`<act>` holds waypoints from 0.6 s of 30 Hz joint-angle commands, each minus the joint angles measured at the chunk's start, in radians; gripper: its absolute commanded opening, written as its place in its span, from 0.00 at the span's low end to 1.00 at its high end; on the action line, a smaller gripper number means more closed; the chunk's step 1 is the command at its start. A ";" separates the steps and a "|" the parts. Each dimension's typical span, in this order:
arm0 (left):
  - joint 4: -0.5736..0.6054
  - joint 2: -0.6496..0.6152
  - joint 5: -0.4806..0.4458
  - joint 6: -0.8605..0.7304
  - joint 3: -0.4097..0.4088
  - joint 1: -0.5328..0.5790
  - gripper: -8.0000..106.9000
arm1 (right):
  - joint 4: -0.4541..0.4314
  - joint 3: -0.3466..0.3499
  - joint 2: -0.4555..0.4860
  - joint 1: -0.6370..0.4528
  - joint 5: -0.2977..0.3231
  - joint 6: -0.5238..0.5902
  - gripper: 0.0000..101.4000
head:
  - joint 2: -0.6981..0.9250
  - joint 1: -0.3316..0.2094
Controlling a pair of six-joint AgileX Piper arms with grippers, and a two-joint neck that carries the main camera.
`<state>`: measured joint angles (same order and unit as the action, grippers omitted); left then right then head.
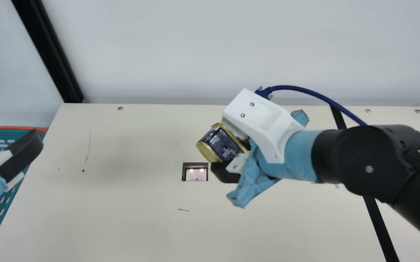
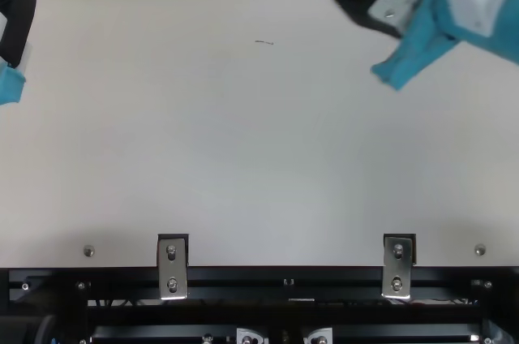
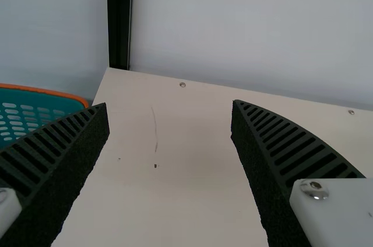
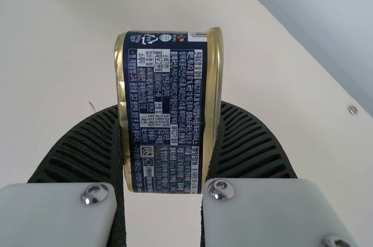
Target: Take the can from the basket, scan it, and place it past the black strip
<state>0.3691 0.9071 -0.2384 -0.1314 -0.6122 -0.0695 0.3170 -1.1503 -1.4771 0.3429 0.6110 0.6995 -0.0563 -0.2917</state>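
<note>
Clock from the dark rectangular glass scanner window (image 1: 196,175), set in the flat cream desk (image 1: 122,218), main view: orange-rimmed, perforated teal plastic basket (image 1: 13,127) at 9; long, flat black strip (image 1: 377,225) on desk at 3; navy-and-gold metal can (image 1: 221,145) at 1, in right gripper (image 1: 226,148), above desk.

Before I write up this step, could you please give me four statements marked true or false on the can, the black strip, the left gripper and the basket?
1. The can is held in the right gripper. True.
2. The can is already past the black strip. False: it is held on the scanner window's side of the strip.
3. The left gripper has its fingers apart, holding nothing. True.
4. The basket is plain yellow. False: it is teal with an orange rim.
</note>
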 commanded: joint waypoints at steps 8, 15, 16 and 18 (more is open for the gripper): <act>0.000 0.000 0.000 0.000 0.000 0.000 0.85 | -0.090 0.022 0.052 -0.135 0.052 -0.028 0.00 | -0.151 0.014; 0.000 0.000 0.000 0.000 0.000 0.000 0.85 | -0.170 0.021 0.071 -0.256 0.130 -0.014 0.00 | -0.265 0.016; 0.000 0.000 0.000 0.000 0.000 0.000 0.85 | -0.180 0.021 0.072 -0.275 0.139 -0.008 0.00 | -0.279 0.015; 0.000 0.000 0.000 0.000 0.000 0.000 0.85 | -0.199 0.023 0.074 -0.313 0.157 0.004 0.00 | -0.308 0.013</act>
<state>0.3691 0.9071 -0.2384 -0.1314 -0.6122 -0.0695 0.1314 -1.1285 -1.4036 0.0643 0.7570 0.6962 -0.3480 -0.2713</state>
